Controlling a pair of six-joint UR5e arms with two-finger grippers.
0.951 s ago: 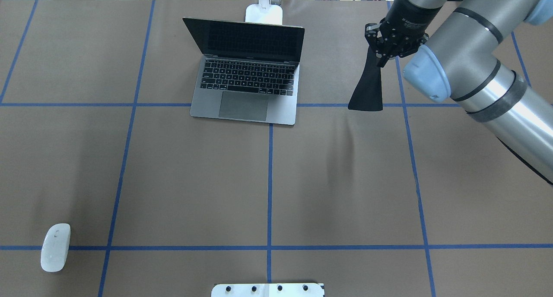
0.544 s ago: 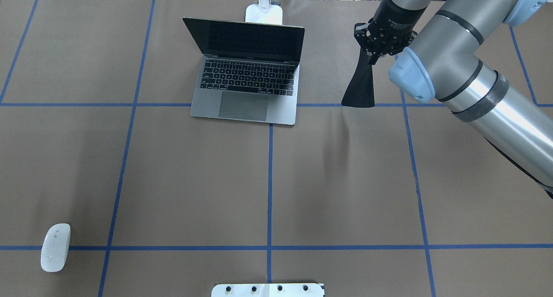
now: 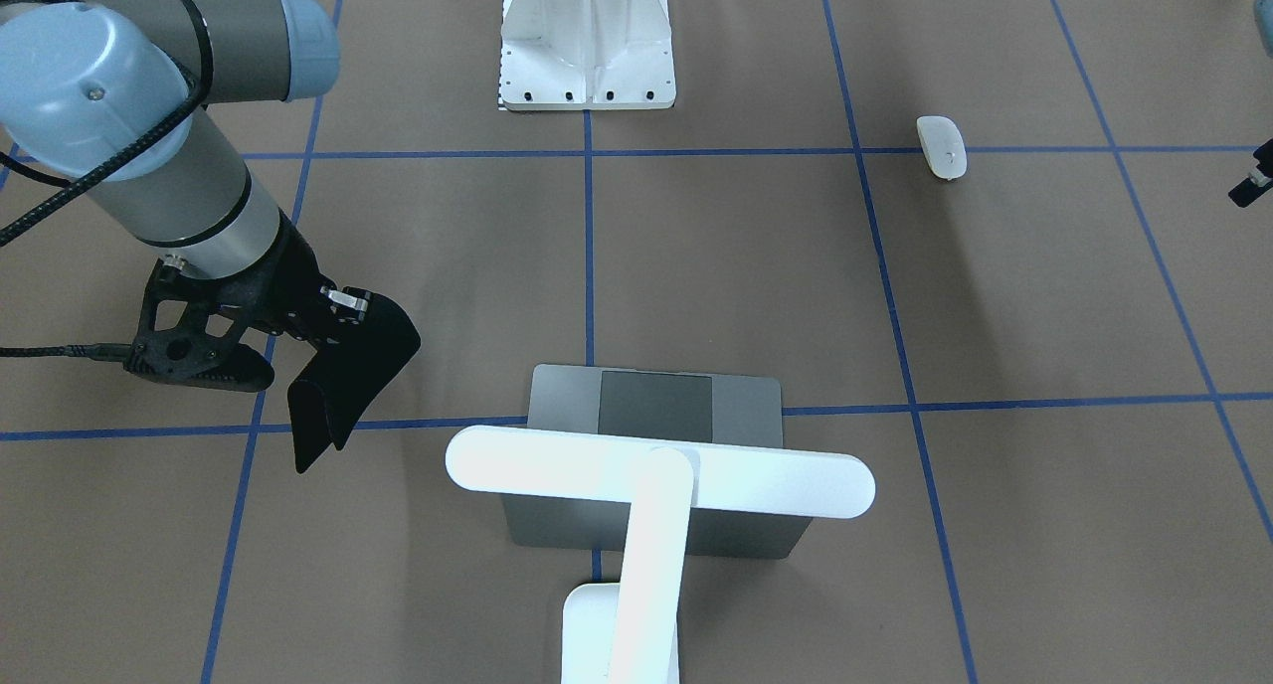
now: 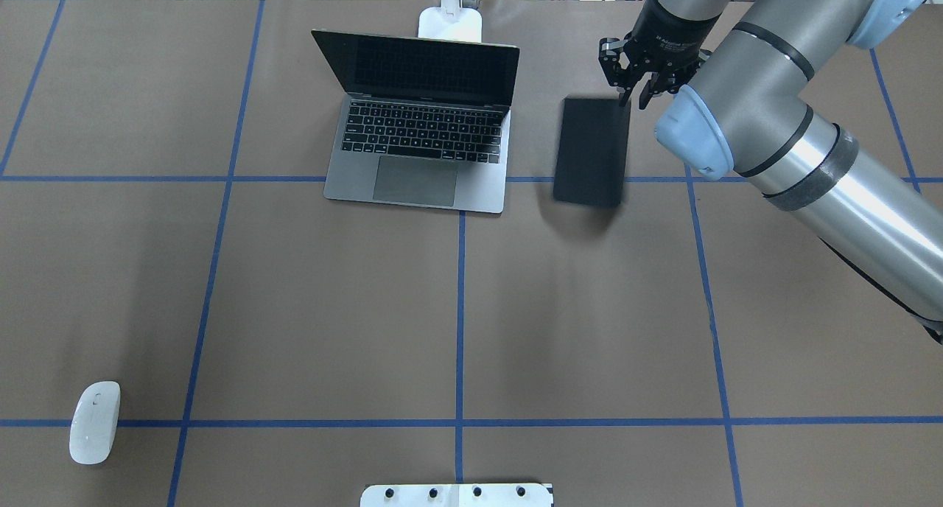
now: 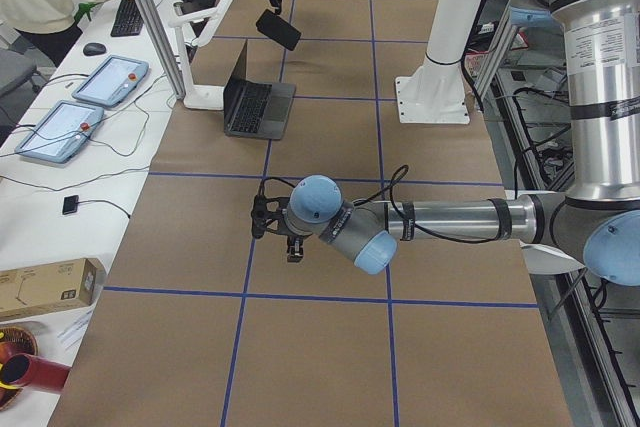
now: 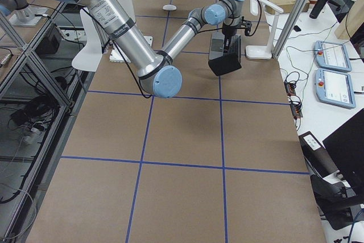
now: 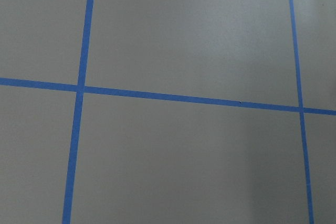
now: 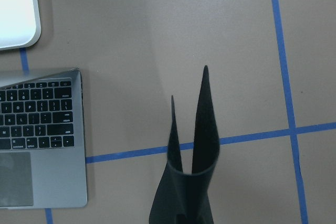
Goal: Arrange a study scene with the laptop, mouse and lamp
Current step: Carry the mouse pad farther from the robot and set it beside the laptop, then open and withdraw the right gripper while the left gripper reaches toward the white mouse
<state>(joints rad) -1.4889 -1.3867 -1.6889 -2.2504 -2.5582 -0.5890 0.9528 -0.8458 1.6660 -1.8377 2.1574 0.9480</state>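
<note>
The open space-grey laptop [image 4: 420, 124] sits at the far middle of the table, also in the front view [image 3: 557, 396] and the right wrist view [image 8: 37, 129]. The white T-shaped lamp [image 3: 656, 480] stands just behind it, with its base [image 4: 449, 24] at the table's far edge. The small white mouse [image 4: 94, 422] lies alone at the near left. My right gripper [image 4: 633, 94] is right of the laptop, opening on a thin black mat [image 4: 591, 151] that hangs curled above the table [image 3: 343, 376]. My left gripper [image 5: 290, 247] hovers over bare table; I cannot tell its state.
A white ribbed bolted mount [image 3: 587, 43] stands at the near middle edge [image 4: 457, 494]. Blue tape lines [image 4: 460, 308] divide the brown table cover into squares. An operator's bench with tablets [image 5: 100, 82] runs beyond the far edge.
My right gripper has barely moved and has begun to open on the black mat. The mat has swung from edge-on to show its broad face, closer to the laptop.
</note>
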